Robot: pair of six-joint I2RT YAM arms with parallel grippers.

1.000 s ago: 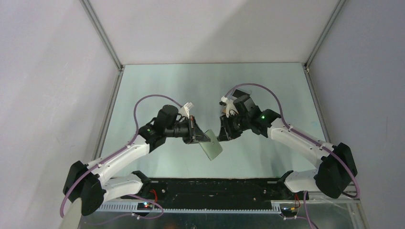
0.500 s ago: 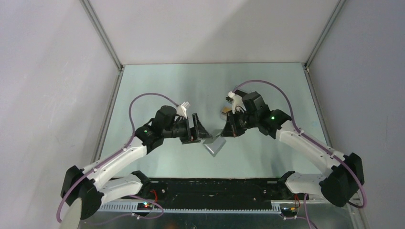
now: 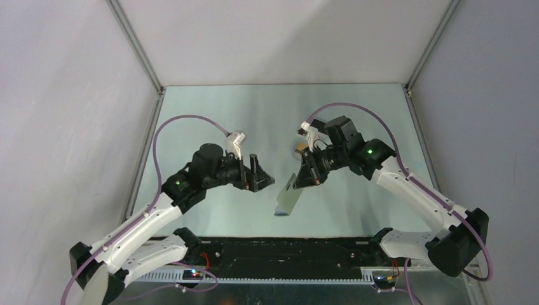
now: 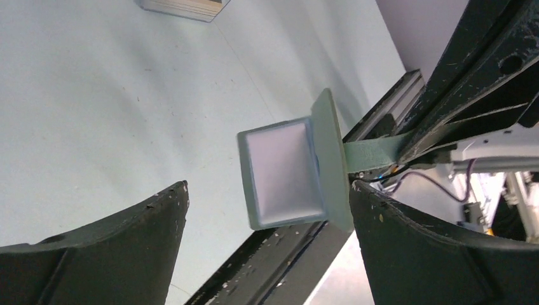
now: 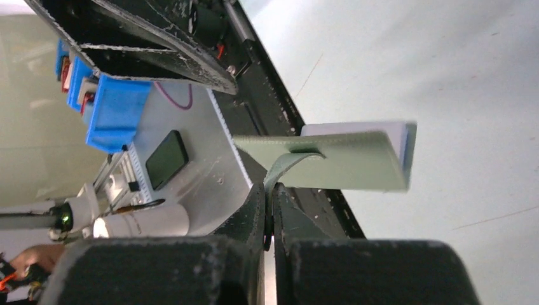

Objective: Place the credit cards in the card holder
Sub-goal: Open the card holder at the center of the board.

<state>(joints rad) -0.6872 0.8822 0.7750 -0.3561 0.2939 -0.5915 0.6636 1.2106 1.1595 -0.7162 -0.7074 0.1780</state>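
Note:
The card holder (image 3: 287, 198), a flat grey-green wallet, hangs in the air above the table's middle. My right gripper (image 3: 299, 180) is shut on its snap tab (image 5: 289, 166), and the wallet (image 5: 337, 162) juts out edge-on past the fingertips. My left gripper (image 3: 262, 177) stands open just left of it and touches nothing. In the left wrist view the wallet's bluish-grey inside (image 4: 283, 171) faces me between the wide-apart fingers. A small orange-gold stack, seemingly the credit cards (image 3: 297, 150), lies on the table behind the right gripper; its edge (image 4: 181, 6) shows at the top.
The pale green table (image 3: 222, 114) is walled by grey panels with metal posts (image 3: 136, 44) at the back corners. A black base rail (image 3: 286, 251) runs along the near edge. Purple cables (image 3: 184, 119) loop above both arms.
My left gripper let go of the wallet, opened wide and drew back to the left. The right gripper shut on the tab, and the wallet now hangs from it alone, turned more edge-on.

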